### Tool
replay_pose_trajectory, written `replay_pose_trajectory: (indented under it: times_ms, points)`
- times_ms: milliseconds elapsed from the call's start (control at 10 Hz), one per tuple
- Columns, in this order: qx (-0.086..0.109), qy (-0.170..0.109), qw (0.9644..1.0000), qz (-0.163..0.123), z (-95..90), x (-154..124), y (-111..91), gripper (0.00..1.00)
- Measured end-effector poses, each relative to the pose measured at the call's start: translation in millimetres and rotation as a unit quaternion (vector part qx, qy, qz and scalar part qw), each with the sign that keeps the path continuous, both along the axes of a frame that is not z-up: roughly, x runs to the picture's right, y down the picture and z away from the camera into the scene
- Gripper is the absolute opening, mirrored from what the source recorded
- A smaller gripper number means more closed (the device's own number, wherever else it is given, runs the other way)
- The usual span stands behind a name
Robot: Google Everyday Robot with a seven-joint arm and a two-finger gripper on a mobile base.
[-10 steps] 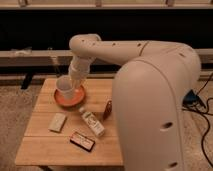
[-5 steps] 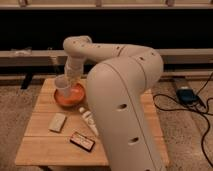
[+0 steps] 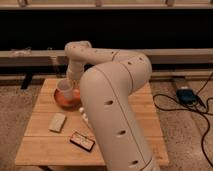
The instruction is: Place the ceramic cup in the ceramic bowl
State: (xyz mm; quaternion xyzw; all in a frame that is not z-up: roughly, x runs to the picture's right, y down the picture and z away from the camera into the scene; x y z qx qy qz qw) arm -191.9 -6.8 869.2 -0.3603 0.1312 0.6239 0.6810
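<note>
The whitish-grey ceramic cup point(image 3: 64, 89) stands upright over the near-left part of the orange-red ceramic bowl point(image 3: 64, 101), on the back left of the wooden table point(image 3: 42, 145). I cannot tell whether the cup rests in the bowl or is held just above it. My gripper point(image 3: 70, 83) comes down from the arm right at the cup's far right side. The big white arm hides the right edge of the bowl.
A pale flat packet point(image 3: 57, 122) lies in front of the bowl. A dark snack box point(image 3: 82, 141) lies nearer the front edge. A white bottle point(image 3: 82, 113) peeks out by the arm. Black cables and a blue adapter point(image 3: 186, 94) lie on the floor to the right.
The arm has swung left and farther from the camera, uncovering the right side of the table. The gripper has shifted slightly left, and the cup has come down a little over the bowl.
</note>
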Motion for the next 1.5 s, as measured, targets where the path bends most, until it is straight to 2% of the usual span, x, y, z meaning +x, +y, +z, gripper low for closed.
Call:
replay_pose_trajectory:
  times_ms: [200, 800, 1000, 1300, 1500]
  points:
    - [-0.011, 0.005, 0.9999, -0.002, 3.7, -0.2, 5.5, 0.80]
    - [-0.009, 0.005, 0.9999, -0.003, -0.2, 3.6, 4.2, 0.80]
    - [0.014, -0.001, 0.9999, -0.008, -19.0, 18.3, -10.8, 0.80]
    - [0.060, 0.000, 0.9969, -0.051, -72.5, 46.0, -36.6, 0.80]
    - [0.073, 0.007, 0.9948, -0.070, -89.9, 61.4, -40.4, 0.80]
